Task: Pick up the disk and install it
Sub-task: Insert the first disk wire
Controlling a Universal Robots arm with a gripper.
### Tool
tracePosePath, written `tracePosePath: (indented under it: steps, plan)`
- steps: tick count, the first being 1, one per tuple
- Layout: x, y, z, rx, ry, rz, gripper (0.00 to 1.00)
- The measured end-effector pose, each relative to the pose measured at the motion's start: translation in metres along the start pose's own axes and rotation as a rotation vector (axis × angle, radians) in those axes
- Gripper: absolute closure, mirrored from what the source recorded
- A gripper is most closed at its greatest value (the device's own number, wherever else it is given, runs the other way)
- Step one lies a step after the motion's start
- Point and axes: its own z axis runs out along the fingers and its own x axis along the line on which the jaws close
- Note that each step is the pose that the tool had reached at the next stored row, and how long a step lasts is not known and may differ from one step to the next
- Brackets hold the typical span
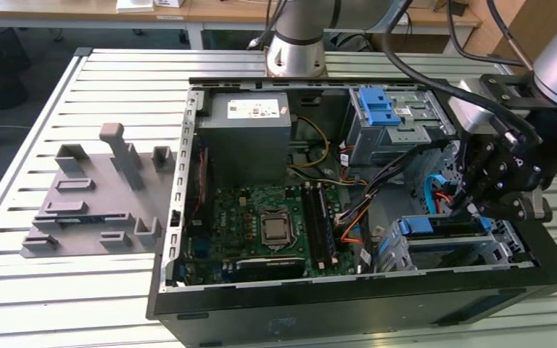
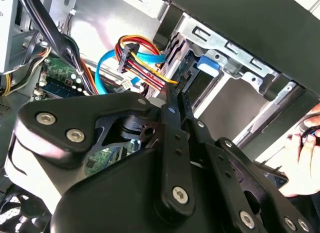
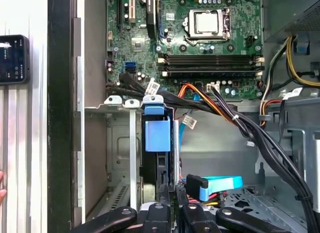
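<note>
- Desk (image 1: pixel 85 290): slatted metal top, carrying the open computer case (image 1: pixel 356 308) and a grey fixture plate (image 1: pixel 95 196) right beside the case, at 9 o'clock of it in the exterior view.
- Computer case: side panel off, interior exposed. Green motherboard (image 1: pixel 269 225) in the middle; grey power-supply box (image 1: pixel 249 127) at 12 o'clock of the motherboard; silver cage with blue latch (image 1: pixel 390 116) at 2 o'clock of it.
- Arm (image 1: pixel 303 36): base stands just beyond the case at 12 o'clock; wrist section comes in from the exterior view's right edge.
- Gripper (image 1: pixel 477 206): black linkage body, inside the case at its 3 o'clock side, just above the lower drive bay (image 1: pixel 452 243). In the first wrist view the fingers (image 3: pixel 165 198) stand close together, closed with nothing between them, at the thin edge of the disk.
- Disk (image 3: pixel 155 135): stands on edge in the drive bay slot, blue bracket tab uppermost in the first wrist view, between silver bay rails.
- Cables: blue data cable (image 3: pixel 220 185) and a red-yellow-orange bundle (image 2: pixel 137 63) lie just beside the gripper.
- A person's hand (image 2: pixel 302 160) at the second wrist view's edge, outside the case.
</note>
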Motion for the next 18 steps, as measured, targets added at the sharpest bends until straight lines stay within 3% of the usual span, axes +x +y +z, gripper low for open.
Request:
tracePosePath:
  steps: [18]
  plan:
    - [0.0025,-0.0029,0.0016,0.0,0.0001,0.001,0.84]
